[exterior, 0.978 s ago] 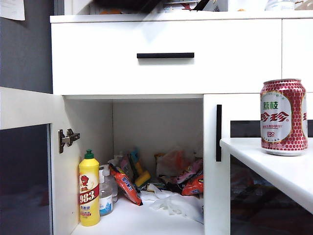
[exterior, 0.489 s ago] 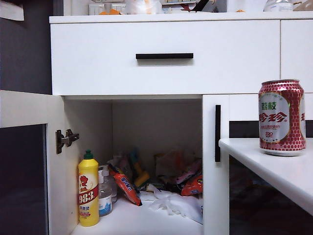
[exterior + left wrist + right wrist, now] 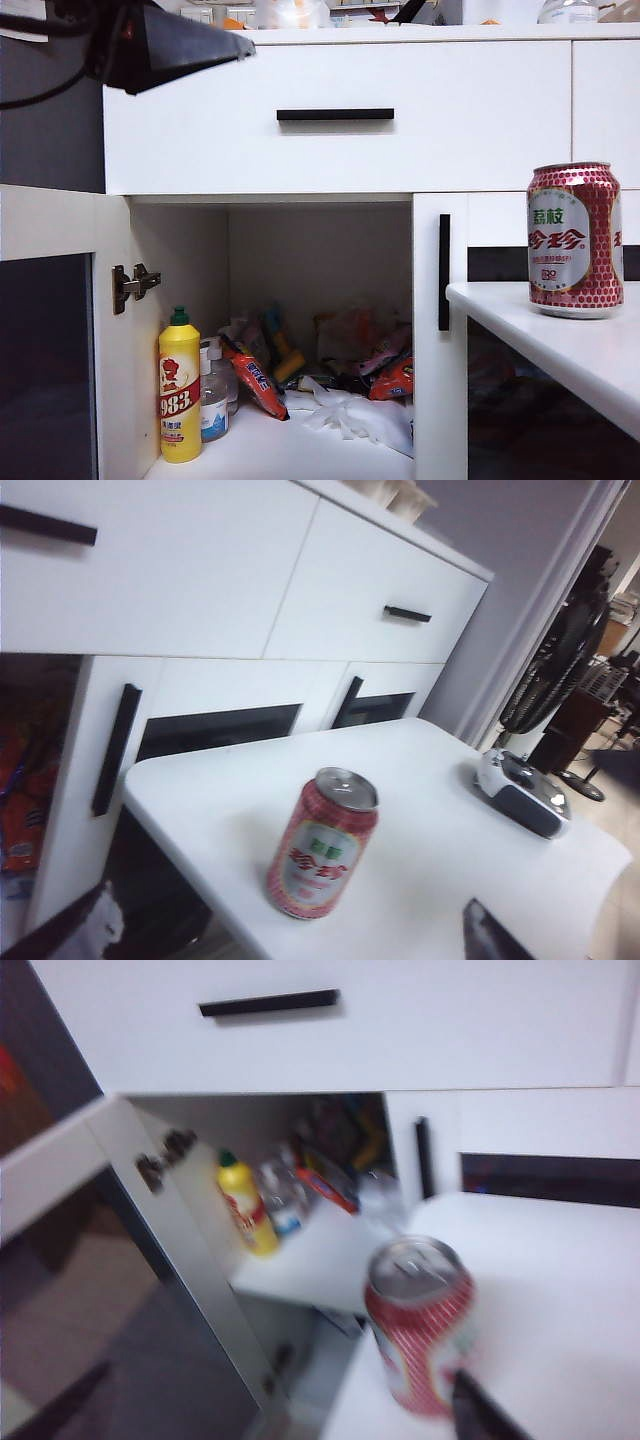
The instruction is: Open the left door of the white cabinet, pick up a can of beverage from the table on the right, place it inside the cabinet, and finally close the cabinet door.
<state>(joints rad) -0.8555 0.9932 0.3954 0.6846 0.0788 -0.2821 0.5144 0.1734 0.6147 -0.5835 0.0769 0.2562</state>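
Observation:
The white cabinet [image 3: 340, 140] has its left door [image 3: 50, 330] swung wide open, which also shows in the right wrist view [image 3: 80, 1260]. The red can of beverage [image 3: 575, 240] stands upright near the edge of the white table [image 3: 560, 350]. My left gripper [image 3: 280, 935] is open and hangs above and short of the can [image 3: 322, 845], with nothing between its fingertips [image 3: 490, 940]. My right gripper [image 3: 270, 1415] is open too, in a blurred view. One of its fingertips [image 3: 480, 1415] overlaps the can [image 3: 420, 1320]. A dark part of the left arm [image 3: 170, 45] shows at the exterior view's top left.
Inside the open compartment stand a yellow bottle [image 3: 180, 390], a clear bottle [image 3: 216, 400] and a heap of snack bags [image 3: 340, 370]. The narrower right door [image 3: 444, 272] is shut. A white-grey device [image 3: 520, 795] lies on the table, and a fan [image 3: 560, 670] stands beyond it.
A dark part of the left arm has come into the exterior view at the top left. The can, the door and the things in the cabinet have not moved.

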